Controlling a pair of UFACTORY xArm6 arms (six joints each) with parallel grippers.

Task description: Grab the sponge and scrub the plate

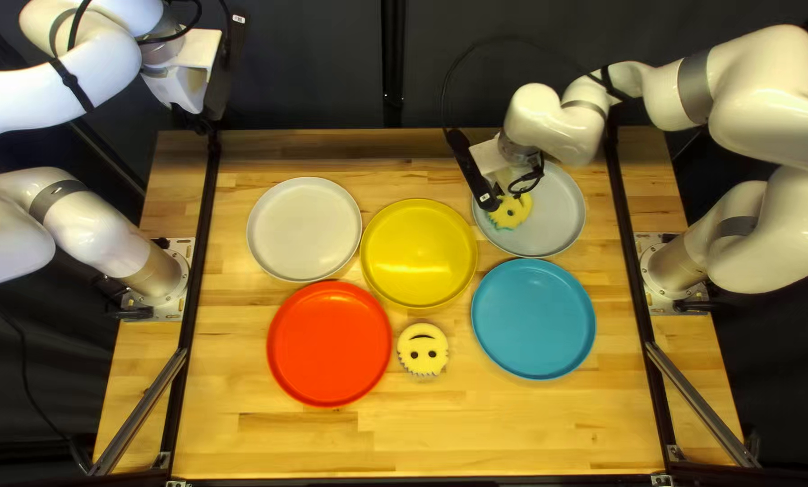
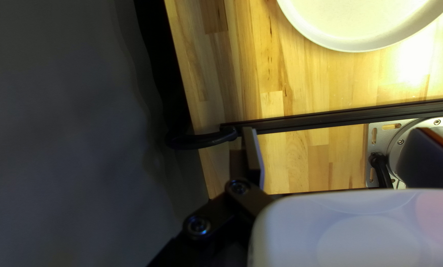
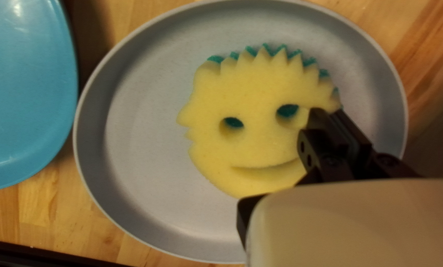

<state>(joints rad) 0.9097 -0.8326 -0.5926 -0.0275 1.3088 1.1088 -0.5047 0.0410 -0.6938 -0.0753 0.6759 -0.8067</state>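
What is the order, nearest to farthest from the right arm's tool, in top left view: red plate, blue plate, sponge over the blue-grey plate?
1. Sponge, over the blue-grey plate.
2. Blue plate, right of centre.
3. Red plate, left of centre.

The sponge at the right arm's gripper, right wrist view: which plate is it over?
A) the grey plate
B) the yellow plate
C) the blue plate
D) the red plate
A: the grey plate's rim shows around the sponge, while the blue plate lies off to one side.
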